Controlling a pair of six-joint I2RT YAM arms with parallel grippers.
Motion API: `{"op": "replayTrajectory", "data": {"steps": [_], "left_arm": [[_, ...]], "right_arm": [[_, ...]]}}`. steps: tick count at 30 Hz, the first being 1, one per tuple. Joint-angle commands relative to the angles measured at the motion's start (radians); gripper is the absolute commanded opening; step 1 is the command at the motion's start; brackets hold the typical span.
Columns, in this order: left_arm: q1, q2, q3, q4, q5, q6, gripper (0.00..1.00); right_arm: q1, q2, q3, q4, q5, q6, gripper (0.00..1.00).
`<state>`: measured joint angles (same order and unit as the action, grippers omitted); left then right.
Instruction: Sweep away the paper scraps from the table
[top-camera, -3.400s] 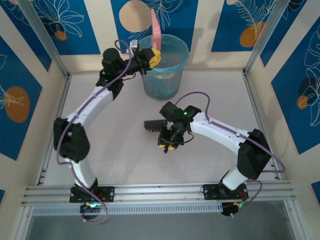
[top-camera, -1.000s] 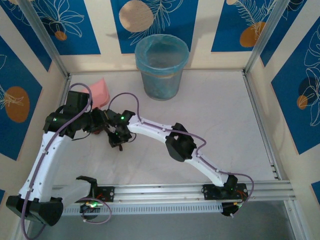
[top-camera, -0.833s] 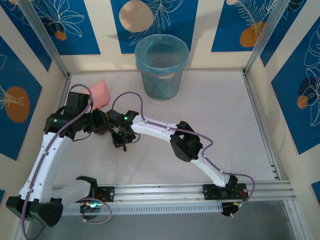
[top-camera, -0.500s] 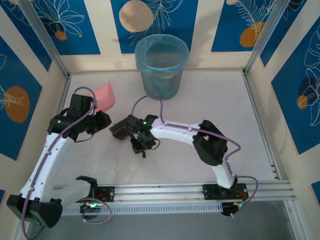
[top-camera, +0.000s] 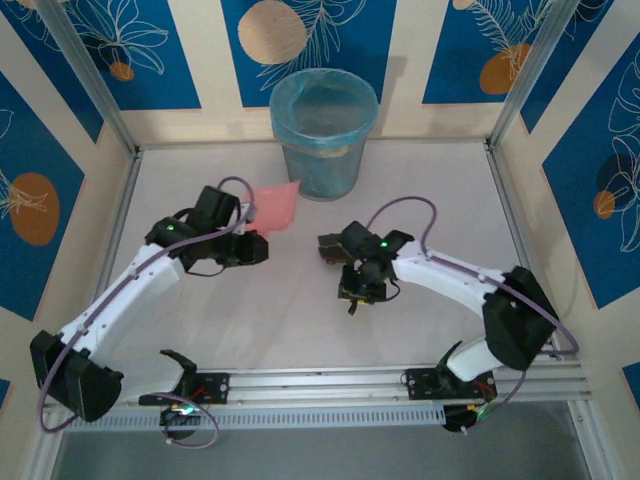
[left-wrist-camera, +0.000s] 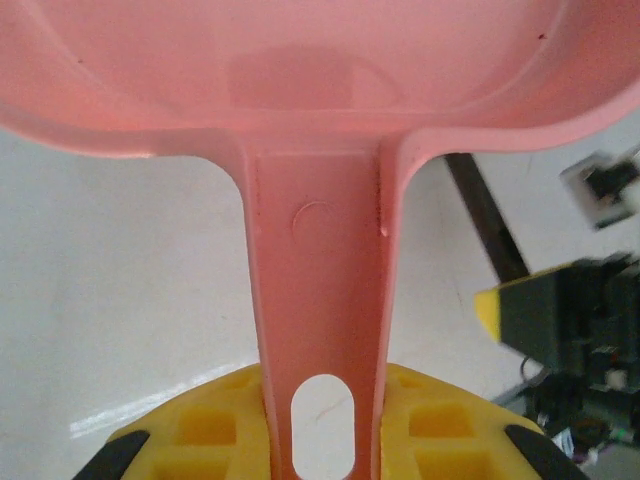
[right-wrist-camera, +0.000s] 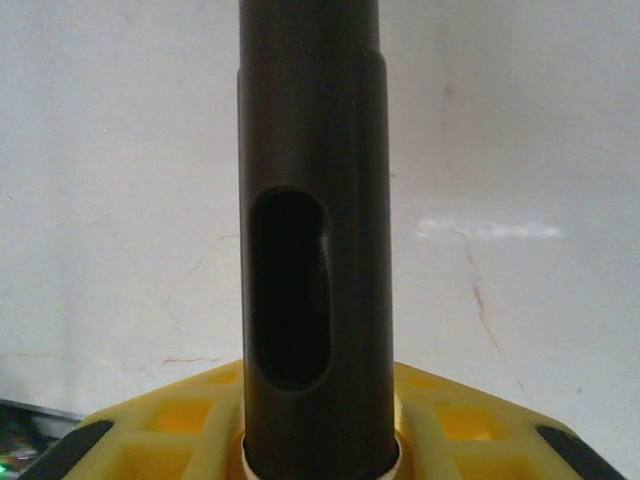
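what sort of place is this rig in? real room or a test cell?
Most likely a purpose-built robot test cell, not a lived-in room: a flat white table framed by aluminium rails, blue-and-cream patterned panel walls boxing it in, and a round bin with a blue liner.

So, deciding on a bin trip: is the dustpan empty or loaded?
Empty as far as visible: the dustpan shows bare pink plastic inside in the left wrist view, nothing lying on it; its front is cut off.
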<state>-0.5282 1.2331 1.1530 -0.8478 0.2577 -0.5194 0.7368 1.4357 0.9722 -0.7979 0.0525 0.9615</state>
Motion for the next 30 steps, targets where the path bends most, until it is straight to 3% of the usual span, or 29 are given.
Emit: {"op": "replayTrajectory", "data": {"steps": [1,7,15,24,30], "left_arm": [[-0.052,0.043,0.019,0.002,0.024,0.093,0.00],[-0.146,0.138,0.018,-0.035,0.010,0.160,0.00],[-0.227,0.262,0.044,-0.072,0.020,0.220,0.00],[-0.279,0.403,0.100,-0.077,0.009,0.246,0.00],[-0.299,0.488,0.166,-0.108,-0.008,0.291,0.00]], "right_arm": [[-0.071,-0.084,-0.048,-0.001,-0.118,0.148,0.00],[-0.228,-0.183,-0.074,0.031,-0.256,0.209,0.00],[-0.404,-0.202,-0.086,0.074,-0.478,0.235,0.00],[-0.496,-0.240,-0.047,0.034,-0.599,0.224,0.00],[-0.546,-0.290,-0.036,-0.015,-0.602,0.202,0.00]]}}
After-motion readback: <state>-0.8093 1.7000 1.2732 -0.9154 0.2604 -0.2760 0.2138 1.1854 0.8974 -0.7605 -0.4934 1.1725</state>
